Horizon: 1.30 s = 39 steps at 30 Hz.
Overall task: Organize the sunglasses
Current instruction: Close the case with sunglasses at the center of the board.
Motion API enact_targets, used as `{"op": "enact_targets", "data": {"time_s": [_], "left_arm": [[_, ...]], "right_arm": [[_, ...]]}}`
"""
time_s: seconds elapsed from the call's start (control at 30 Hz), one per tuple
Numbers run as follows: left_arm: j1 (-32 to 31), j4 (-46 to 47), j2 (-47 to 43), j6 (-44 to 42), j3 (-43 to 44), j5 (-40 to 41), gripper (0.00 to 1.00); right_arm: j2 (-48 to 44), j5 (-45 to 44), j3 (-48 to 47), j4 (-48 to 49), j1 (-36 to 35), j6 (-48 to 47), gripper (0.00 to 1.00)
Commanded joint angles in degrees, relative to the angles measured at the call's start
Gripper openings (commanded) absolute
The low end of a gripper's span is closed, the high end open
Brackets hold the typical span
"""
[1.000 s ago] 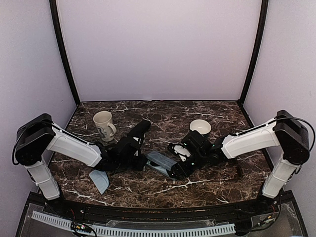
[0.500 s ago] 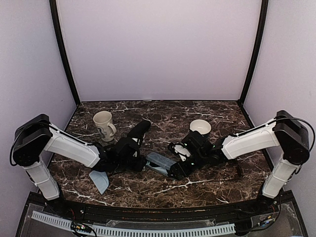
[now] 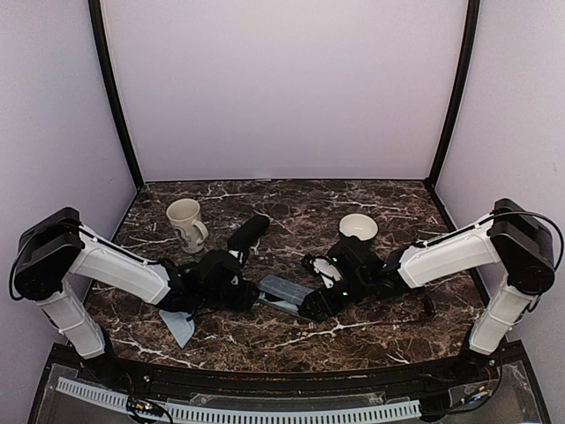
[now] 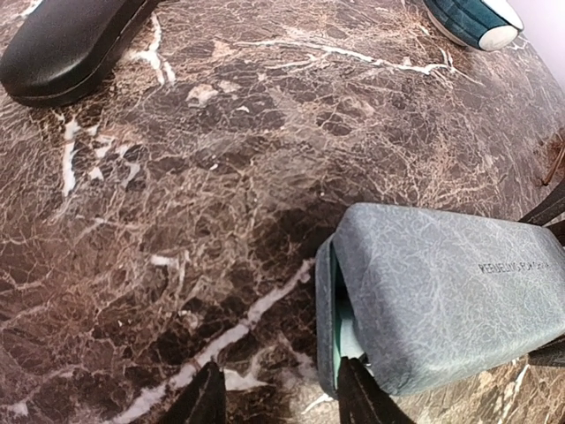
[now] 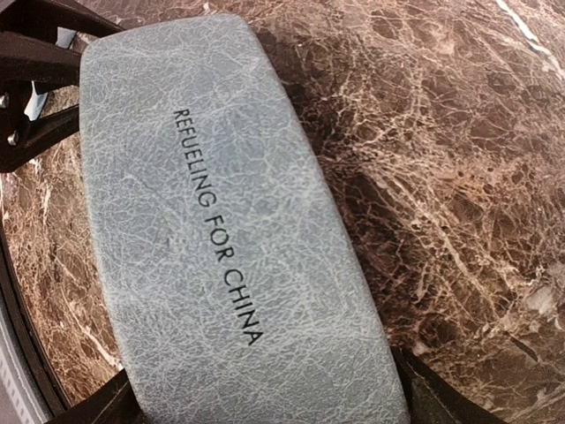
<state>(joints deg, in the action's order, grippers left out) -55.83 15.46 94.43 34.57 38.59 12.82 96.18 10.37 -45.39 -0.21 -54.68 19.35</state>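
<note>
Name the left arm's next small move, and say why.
Probably back the left gripper away from the blue-grey case, to the left. The jaws are open just short of the end that gapes slightly, showing teal lining, while the right gripper appears to clamp the far end.

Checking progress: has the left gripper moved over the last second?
Yes: in the top view the left gripper has slid down-frame, away from the mug.
</note>
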Motion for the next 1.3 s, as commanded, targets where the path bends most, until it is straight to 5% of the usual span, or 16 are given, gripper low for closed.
{"op": "enact_targets", "data": {"time_s": [0.0,0.7,1.27], "left_arm": [[-0.24,0.45,-2.68,1.26,-1.96,0.24,0.45],[2.74,8.19,-7.89,7.39,-11.56,-7.94,0.59],[3.27,3.13,-13.03,9.21,-15.45,-8.99,0.62]], "right_arm": [[0.42,1.38,2.48,-1.27,0.20,2.04,0.84],[1.57,-0.15,6.58,3.66,-2.83,5.56,0.84],[2.46,0.17,8.25,5.44,-4.54,6.59,0.85]]}}
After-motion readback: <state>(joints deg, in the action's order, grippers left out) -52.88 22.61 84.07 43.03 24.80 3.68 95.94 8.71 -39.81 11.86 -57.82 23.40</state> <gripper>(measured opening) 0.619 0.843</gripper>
